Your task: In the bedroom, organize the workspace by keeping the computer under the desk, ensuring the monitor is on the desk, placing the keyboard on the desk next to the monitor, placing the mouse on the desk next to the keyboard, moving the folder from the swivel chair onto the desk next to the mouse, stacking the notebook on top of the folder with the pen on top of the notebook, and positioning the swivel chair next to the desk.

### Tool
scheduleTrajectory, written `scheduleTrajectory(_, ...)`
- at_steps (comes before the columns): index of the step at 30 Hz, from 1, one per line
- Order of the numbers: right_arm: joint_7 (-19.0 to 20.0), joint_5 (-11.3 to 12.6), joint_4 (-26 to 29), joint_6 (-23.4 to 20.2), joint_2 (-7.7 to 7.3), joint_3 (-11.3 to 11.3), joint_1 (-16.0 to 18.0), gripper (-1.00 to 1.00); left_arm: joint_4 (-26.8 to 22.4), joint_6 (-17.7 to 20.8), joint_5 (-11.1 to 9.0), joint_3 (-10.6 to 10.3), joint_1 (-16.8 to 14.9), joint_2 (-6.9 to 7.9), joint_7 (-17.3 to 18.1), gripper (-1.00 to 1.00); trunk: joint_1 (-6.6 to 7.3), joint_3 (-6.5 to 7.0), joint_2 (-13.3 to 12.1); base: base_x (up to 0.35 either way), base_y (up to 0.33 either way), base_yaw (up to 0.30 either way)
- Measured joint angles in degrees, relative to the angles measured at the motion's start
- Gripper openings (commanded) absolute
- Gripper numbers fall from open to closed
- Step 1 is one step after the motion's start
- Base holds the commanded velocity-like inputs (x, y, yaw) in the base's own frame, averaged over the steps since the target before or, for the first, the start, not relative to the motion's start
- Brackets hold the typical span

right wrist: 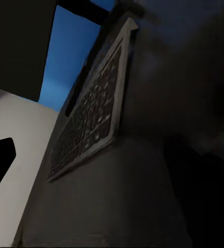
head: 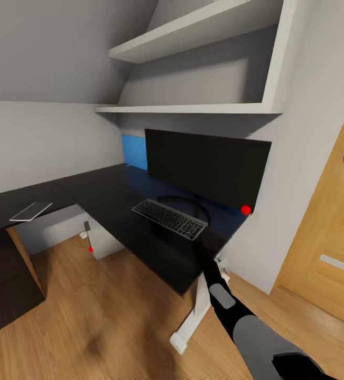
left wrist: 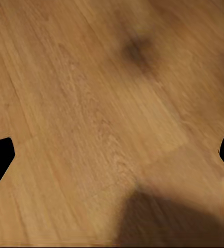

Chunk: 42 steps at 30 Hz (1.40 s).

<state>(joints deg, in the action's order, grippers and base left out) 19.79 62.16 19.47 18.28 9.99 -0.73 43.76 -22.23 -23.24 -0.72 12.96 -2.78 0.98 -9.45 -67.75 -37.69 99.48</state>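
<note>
Keyboard (head: 170, 219) lies on the counter (head: 113, 198), just before the monitor (head: 206, 163).
Slim, stiff, light (likely slippery): pinch a long edge; right hand's (head: 210, 248) opening cannot be told.

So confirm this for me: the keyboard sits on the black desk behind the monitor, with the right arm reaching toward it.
One thing is wrong: the keyboard lies in front of the monitor, not behind it, as the head view shows. The rest holds: it sits on the black desk, and the right arm reaches toward it.
</note>
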Motion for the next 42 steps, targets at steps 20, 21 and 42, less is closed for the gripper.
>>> scheduleTrajectory(20,-0.6,-0.5,-3.4,-0.2,-3.19,-0.3,0.0,1.0,0.0,0.0,0.0,0.0,0.0,0.04,-0.2,1.0,0.01,-0.01,0.0,-0.043,-0.171,0.0)
scheduleTrajectory(21,-0.6,-0.6,-5.0,-0.1,-4.15,-0.2,0.0,1.0,0.0,0.0,0.0,0.0,0.0,0.01,-0.2,1.0,0.01,-0.02,0.0,-0.001,-0.007,0.0)
scheduleTrajectory(42,-8.0,-16.4,-20.5,5.8,-12.78,-1.9,-10.6,1.0,2.1,1.3,0.0,0.0,0.0,-0.1,0.1,1.0,2.42,1.96,-4.4,0.0,-0.001,0.0)
